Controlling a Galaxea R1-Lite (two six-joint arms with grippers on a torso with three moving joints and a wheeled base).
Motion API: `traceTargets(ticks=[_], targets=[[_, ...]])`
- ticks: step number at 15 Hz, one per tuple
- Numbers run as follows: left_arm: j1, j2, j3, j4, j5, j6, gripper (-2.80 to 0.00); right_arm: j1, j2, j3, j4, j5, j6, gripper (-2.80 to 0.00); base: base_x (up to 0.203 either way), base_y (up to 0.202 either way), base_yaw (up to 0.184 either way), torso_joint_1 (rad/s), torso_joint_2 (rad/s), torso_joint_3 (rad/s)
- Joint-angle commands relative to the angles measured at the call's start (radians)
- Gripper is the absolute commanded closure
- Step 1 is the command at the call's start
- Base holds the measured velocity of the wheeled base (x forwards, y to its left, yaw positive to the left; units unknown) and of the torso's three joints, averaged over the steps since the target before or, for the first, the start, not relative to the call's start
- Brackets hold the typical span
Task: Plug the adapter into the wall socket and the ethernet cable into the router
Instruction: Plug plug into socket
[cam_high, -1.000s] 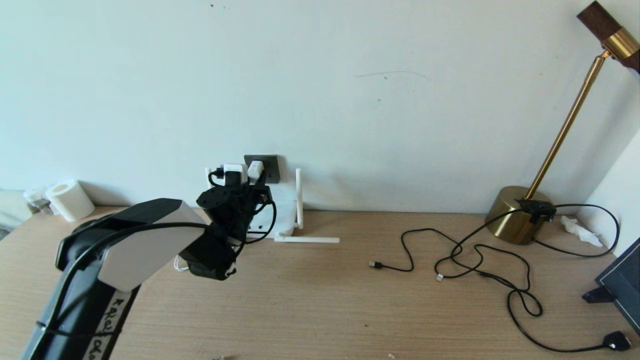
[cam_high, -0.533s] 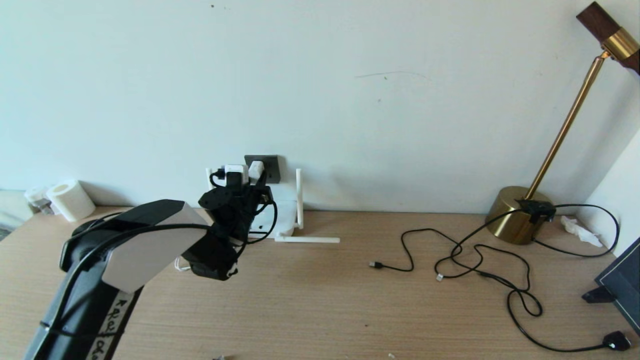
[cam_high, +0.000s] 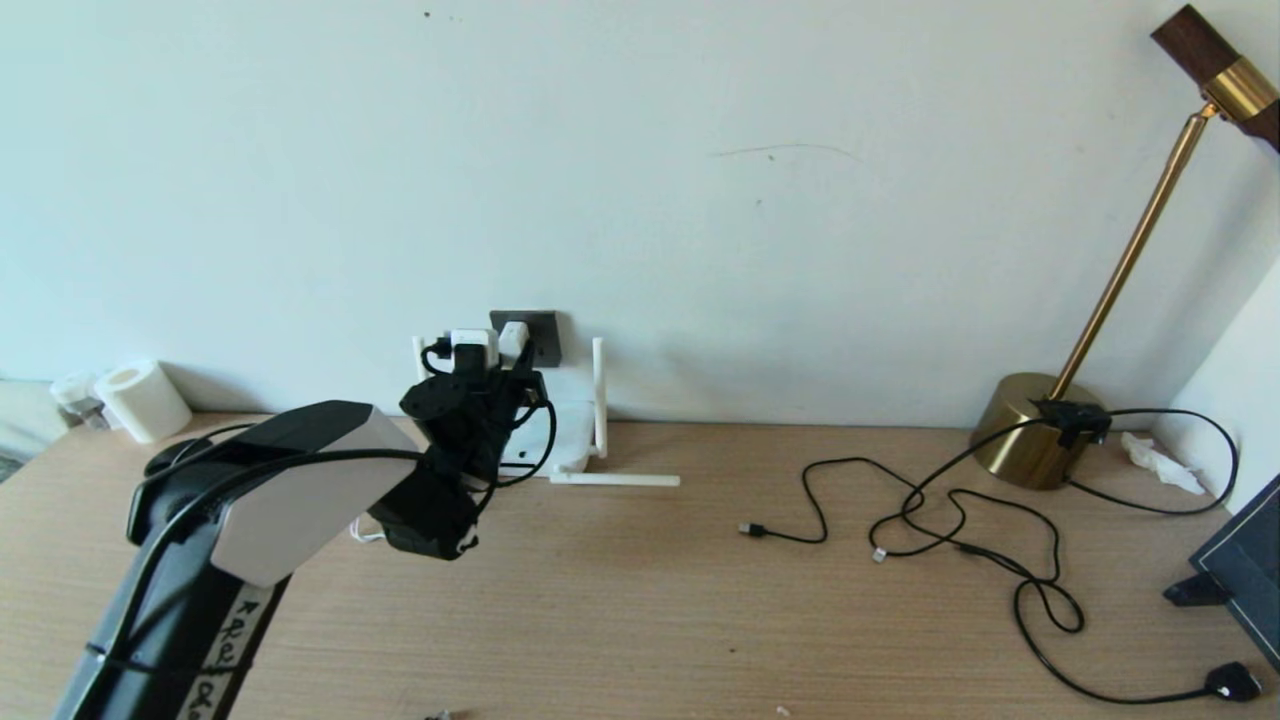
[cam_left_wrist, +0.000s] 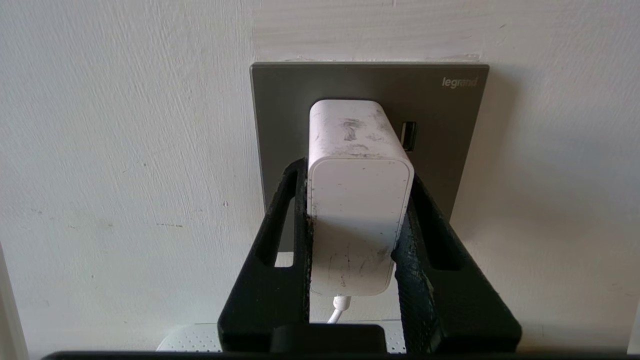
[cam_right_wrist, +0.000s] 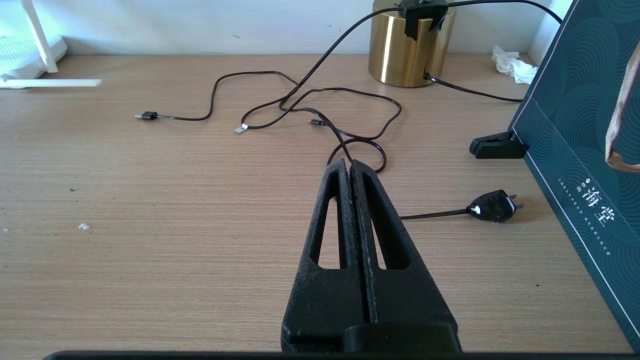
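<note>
**Adapter pressed to the socket, contact hidden**

Left pincer (cam_left_wrist: 357, 210) clamps the white adapter (cam_left_wrist: 356, 195) on both sides, its front end against the dark grey wall socket (cam_left_wrist: 280, 100); the pins can't be seen, so seating is unclear. Its cord drops out of sight below. The router (cam_high: 570, 430) sits half hidden behind the arm. Right pincer (cam_right_wrist: 350, 170) hangs clenched and empty over the table (cam_right_wrist: 150, 225), near the ethernet cable (cam_right_wrist: 241, 128).

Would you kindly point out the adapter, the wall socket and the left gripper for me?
adapter (cam_left_wrist: 359, 200), left wrist view, on its white rear face.
wall socket (cam_left_wrist: 280, 110), left wrist view, on the bare grey faceplate beside the adapter.
left gripper (cam_left_wrist: 358, 172), left wrist view, midway between the fingertips clamping the adapter.
</note>
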Motion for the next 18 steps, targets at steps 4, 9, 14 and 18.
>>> traceTargets(ticks=[4,9,14,18], targets=[[-0.002,0.015,-0.016,-0.007,0.009,-0.001,0.00,0.000,0.000,0.000,0.000,0.000,0.001,0.00,0.000,0.000,0.000,0.000,0.00,0.000],[-0.010,0.003,0.008,-0.007,0.019,-0.001,0.00,0.000,0.000,0.000,0.000,0.000,0.001,0.00,0.000,0.000,0.000,0.000,0.00,0.000],[-0.015,0.006,0.004,-0.007,0.021,-0.001,0.00,0.000,0.000,0.000,-0.001,0.000,0.001,0.00,0.000,0.000,0.000,0.000,0.00,0.000],[-0.015,0.007,0.004,-0.007,0.021,-0.001,0.00,0.000,0.000,0.000,-0.001,0.000,0.001,0.00,0.000,0.000,0.000,0.000,0.00,0.000]])
